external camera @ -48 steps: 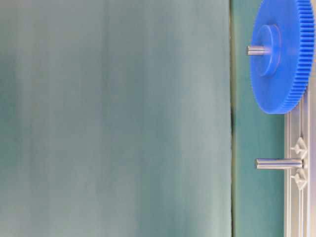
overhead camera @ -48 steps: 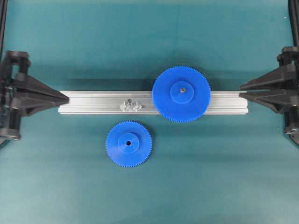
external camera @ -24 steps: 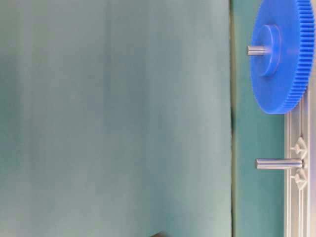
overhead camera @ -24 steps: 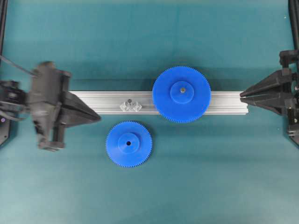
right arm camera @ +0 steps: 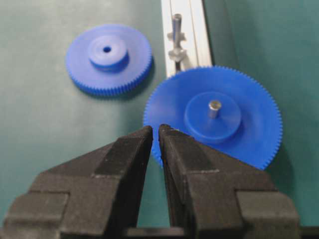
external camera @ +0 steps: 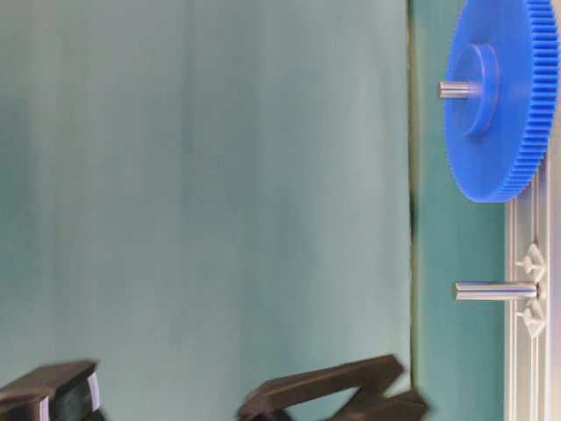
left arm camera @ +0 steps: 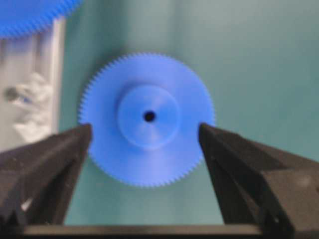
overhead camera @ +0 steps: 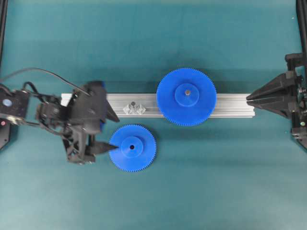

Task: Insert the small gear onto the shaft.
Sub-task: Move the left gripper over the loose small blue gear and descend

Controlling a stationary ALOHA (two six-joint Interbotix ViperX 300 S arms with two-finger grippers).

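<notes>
**Left hand spread wide above the small gear**

Teal tabletop (overhead camera: 201, 182) all around, with a silver rail (overhead camera: 230, 105) lying across the middle of it. Left hand (overhead camera: 109, 133) is still well above the small gear (overhead camera: 132, 147) and it is spread wide: in the left wrist view its two black fingers (left arm camera: 55, 164) stand either side of the gear's toothed rim, each tip still well above the teeth, and neither one touches. Nothing pinched between them. The small gear lies flat on the tabletop, hub up, centre hole showing, just in front of the rail. The shaft (overhead camera: 132, 104) stands bare on its little silvery bracket on the rail, near the gear but apart from it. Further along the rail sits the larger gear (overhead camera: 186, 97) on its own pin. Over at the far end, the right hand (right arm camera: 155, 133) has its fingers pressed nearly together, holding nothing, pointing toward the larger gear's rim.
</notes>
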